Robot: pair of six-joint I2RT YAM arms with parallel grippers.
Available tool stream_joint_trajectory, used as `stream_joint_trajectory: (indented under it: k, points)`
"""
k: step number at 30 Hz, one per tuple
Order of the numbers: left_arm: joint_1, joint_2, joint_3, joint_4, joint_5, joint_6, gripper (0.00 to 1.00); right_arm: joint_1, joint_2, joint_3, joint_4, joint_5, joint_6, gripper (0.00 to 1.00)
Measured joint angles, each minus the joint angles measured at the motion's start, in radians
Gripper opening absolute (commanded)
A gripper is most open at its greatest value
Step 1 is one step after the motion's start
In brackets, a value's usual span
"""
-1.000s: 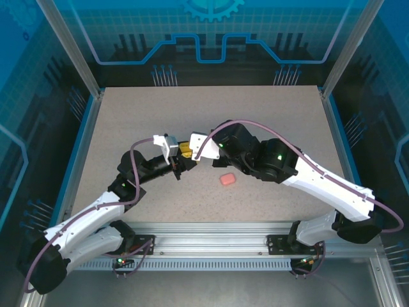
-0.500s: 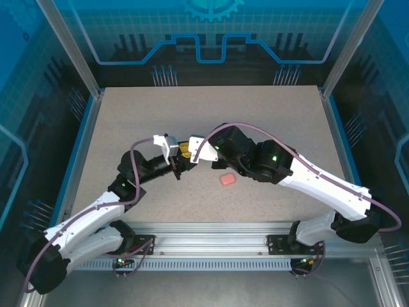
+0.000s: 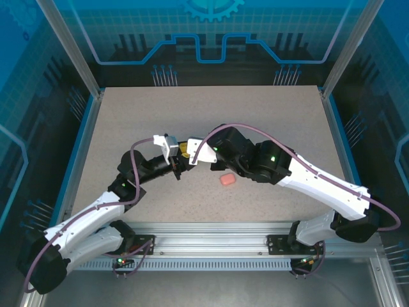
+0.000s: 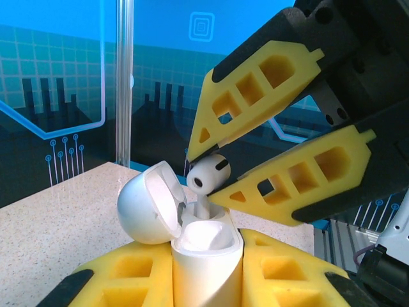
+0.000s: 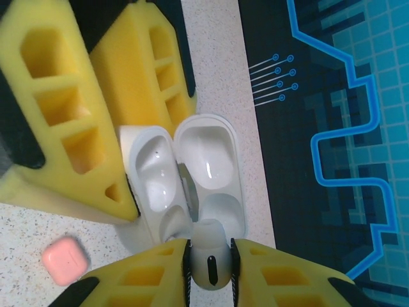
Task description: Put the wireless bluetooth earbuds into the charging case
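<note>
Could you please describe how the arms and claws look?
The left arm and right arm are white shells with black joints, small green lights and a looping purple cable. The left claw and right claw have yellow wedge-shaped fingers with cut-out windows on black backing.

I read the charging case point(image 4: 208, 268) and earbud point(image 4: 208, 174) as smooth, glossy white plastic. The yellow fingers point(image 4: 262, 249) look matt. The table point(image 3: 268, 121) looks matt, speckled and finely grained.
</note>
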Motion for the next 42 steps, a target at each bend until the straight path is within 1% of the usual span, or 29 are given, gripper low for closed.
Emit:
stream_joint_trajectory:
  k: [5,7,12,16,20,21,24,27,30,32,34,35,37,42]
  points:
    - [0.000,0.000,0.000,-0.006,0.006,0.000,0.00,0.000,0.000,0.000,-0.002,-0.013,0.000,0.30]
    - [0.000,0.000,0.000,-0.010,0.008,0.000,0.00,0.000,0.000,0.000,-0.001,-0.019,0.000,0.35]
    - [0.000,0.001,0.000,-0.011,0.013,0.000,0.00,0.000,-0.008,0.012,0.000,-0.044,0.003,0.43]
    - [0.000,0.001,0.000,-0.008,0.013,0.000,0.00,0.004,-0.029,0.025,0.001,-0.066,0.012,0.54]
    - [0.000,0.001,0.000,-0.005,0.012,0.000,0.00,0.002,-0.080,0.035,0.018,-0.094,0.043,0.69]
    - [0.000,0.001,0.000,-0.002,0.012,0.000,0.00,-0.002,-0.098,0.035,0.026,-0.105,0.056,0.72]
    - [0.000,0.001,0.000,0.005,0.003,0.000,0.00,-0.037,-0.164,0.028,0.069,-0.137,0.119,0.77]
    - [0.000,0.000,0.000,0.011,-0.010,0.000,0.00,-0.130,-0.256,-0.029,0.134,-0.188,0.228,0.81]
    - [0.000,-0.006,0.000,0.011,-0.021,0.000,0.00,-0.267,-0.342,-0.138,0.190,-0.249,0.379,0.82]
    - [0.000,-0.016,0.000,0.011,-0.026,0.000,0.00,-0.357,-0.373,-0.213,0.211,-0.284,0.491,0.78]
    - [0.000,-0.029,0.000,0.011,-0.032,0.003,0.00,-0.426,-0.376,-0.282,0.219,-0.310,0.603,0.76]
    - [0.000,-0.036,0.000,0.011,-0.034,0.005,0.00,-0.449,-0.367,-0.312,0.219,-0.321,0.655,0.73]
    - [0.000,-0.052,0.000,0.010,-0.040,0.014,0.00,-0.470,-0.328,-0.360,0.217,-0.343,0.741,0.72]
    - [0.000,-0.091,0.000,0.010,-0.043,0.035,0.00,-0.475,-0.180,-0.433,0.223,-0.422,0.893,0.66]
